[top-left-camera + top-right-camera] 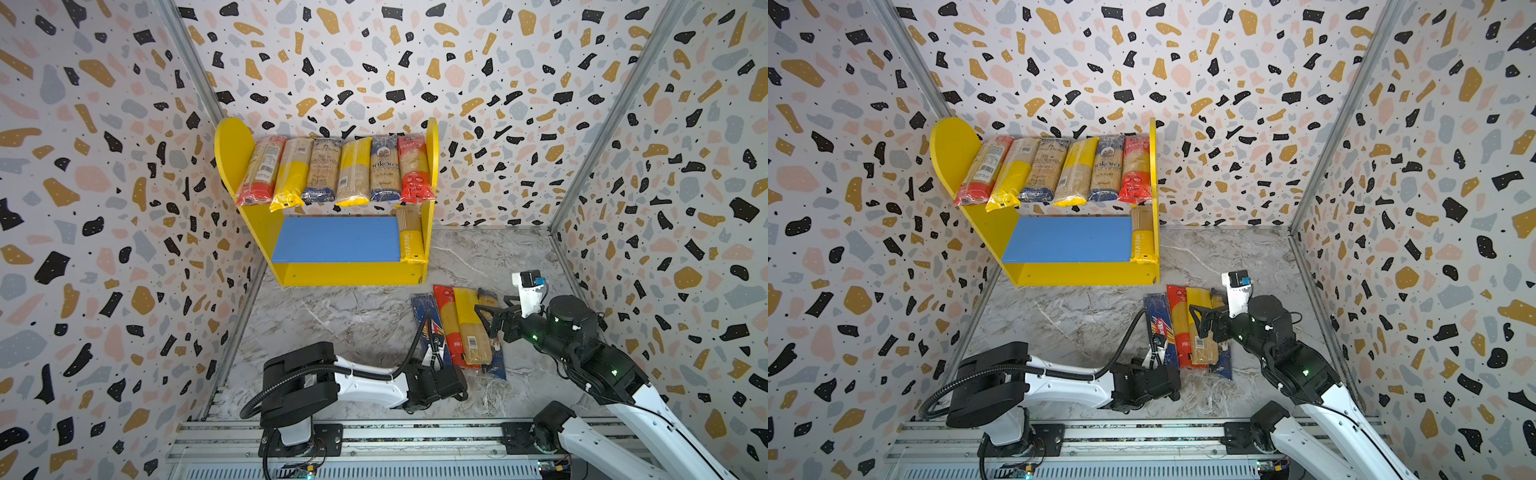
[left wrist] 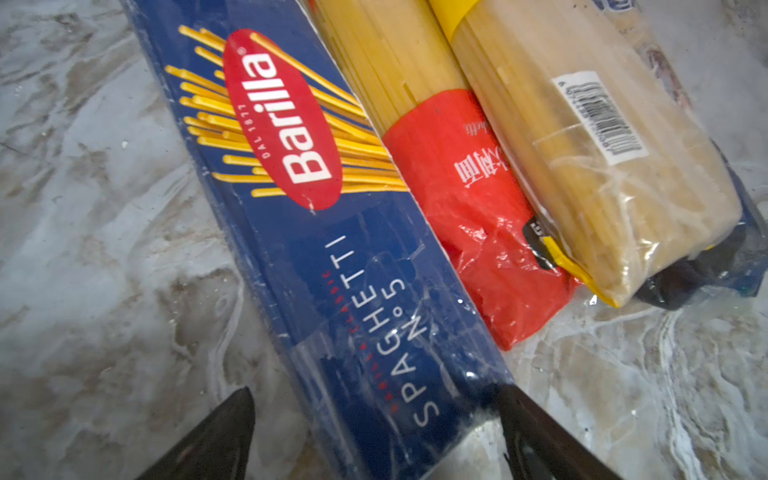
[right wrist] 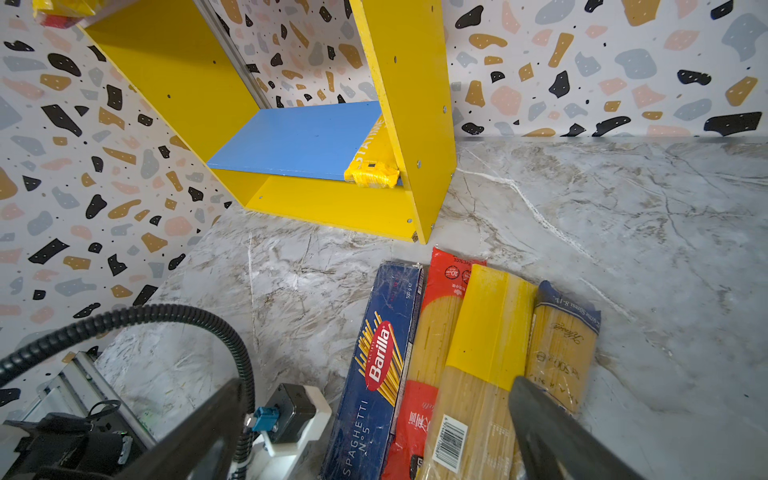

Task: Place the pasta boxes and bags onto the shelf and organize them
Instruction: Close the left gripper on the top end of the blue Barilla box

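Observation:
The shelf (image 1: 345, 274) stands against the back wall. Its upper board carries a row of several pasta bags (image 1: 332, 170), and one yellow-ended bag (image 1: 411, 241) lies at the right end of the blue lower board (image 1: 332, 239). On the floor in front lie the dark blue Barilla box (image 1: 424, 316) (image 2: 316, 257), a red bag (image 1: 446, 320), a yellow bag (image 1: 469, 324) (image 3: 490, 332) and a blue-printed bag (image 3: 561, 345), side by side. My left gripper (image 2: 374, 392) is open, its fingers either side of the box's near end. My right gripper (image 1: 486, 322) hangs open above the yellow bag, holding nothing.
Patterned walls close in the marble floor (image 1: 332, 320) on three sides. An aluminium rail (image 1: 374, 432) with both arm bases runs along the front. The left arm's black cable (image 1: 415, 340) loops over the Barilla box's near half.

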